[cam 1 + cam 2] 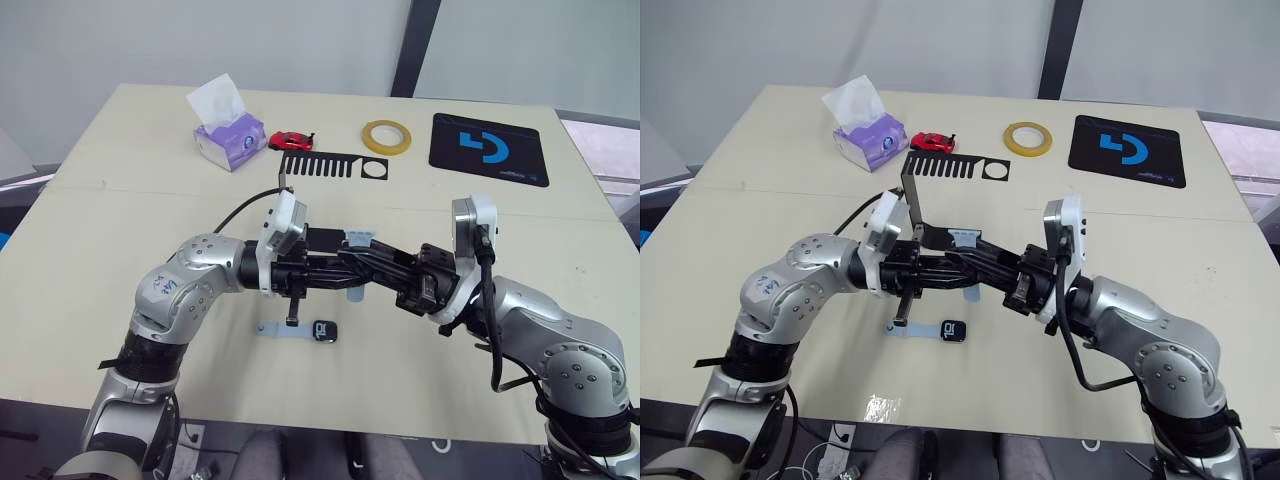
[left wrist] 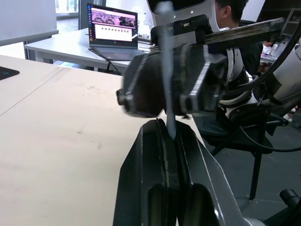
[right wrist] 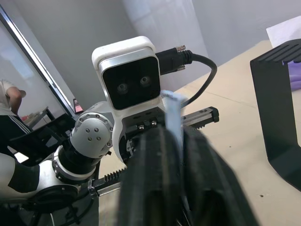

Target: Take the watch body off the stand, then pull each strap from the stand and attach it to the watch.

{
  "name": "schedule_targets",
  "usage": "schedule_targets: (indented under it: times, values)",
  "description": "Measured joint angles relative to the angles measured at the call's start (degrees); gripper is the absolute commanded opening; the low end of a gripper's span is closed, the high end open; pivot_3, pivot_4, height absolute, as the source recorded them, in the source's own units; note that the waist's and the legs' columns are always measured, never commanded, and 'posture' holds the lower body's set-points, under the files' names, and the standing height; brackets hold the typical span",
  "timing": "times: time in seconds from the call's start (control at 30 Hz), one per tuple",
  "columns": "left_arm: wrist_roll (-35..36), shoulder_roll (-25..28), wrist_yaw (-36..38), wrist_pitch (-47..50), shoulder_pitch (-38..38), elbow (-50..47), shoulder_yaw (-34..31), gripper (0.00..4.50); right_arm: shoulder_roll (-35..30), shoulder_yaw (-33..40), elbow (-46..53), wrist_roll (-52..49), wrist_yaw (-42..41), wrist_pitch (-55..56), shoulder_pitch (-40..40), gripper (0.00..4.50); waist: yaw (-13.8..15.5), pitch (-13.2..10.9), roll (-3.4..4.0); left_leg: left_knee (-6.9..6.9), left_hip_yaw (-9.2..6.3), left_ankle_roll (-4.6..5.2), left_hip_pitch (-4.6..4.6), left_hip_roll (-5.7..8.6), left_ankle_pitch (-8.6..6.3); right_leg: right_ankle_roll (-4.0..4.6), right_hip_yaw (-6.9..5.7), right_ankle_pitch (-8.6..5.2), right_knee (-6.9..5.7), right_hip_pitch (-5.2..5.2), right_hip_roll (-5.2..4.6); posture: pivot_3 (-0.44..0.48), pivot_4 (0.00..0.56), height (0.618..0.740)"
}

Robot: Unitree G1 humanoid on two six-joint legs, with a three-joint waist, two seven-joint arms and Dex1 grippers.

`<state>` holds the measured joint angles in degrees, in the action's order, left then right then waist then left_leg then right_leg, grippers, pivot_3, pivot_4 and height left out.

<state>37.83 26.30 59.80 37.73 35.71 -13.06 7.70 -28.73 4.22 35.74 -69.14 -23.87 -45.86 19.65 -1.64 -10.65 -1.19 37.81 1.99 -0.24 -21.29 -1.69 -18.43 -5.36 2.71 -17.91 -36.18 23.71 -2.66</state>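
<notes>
I see both grippers with black fingers: my left gripper and right gripper meet fingertip to fingertip, and a pale blue-grey strap is pinched between them. Just below my left gripper a second pale blue-grey strap lies joined to the watch, whose face is dark and glossy. Beyond the grippers the stand is black with a comb pattern of slots. Past it I see a red toy car, a purple tissue box with white tissue, a yellow tape ring, and a black pad with a blue logo. The table is plain cream.
</notes>
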Motion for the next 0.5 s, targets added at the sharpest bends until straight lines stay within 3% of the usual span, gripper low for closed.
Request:
schedule_targets:
  times: [0.5]
  values:
    - [0.1,0.0,-0.2,0.0,0.0,-0.1,0.0,0.00,0.2,0.0,0.0,-0.1,0.1,0.4,0.0,0.07,0.0,0.0,0.00,0.01,0.01,0.00,0.00,0.00,0.00,0.00,0.00,0.00,0.00,0.00,0.00,0.000,0.150,0.738]
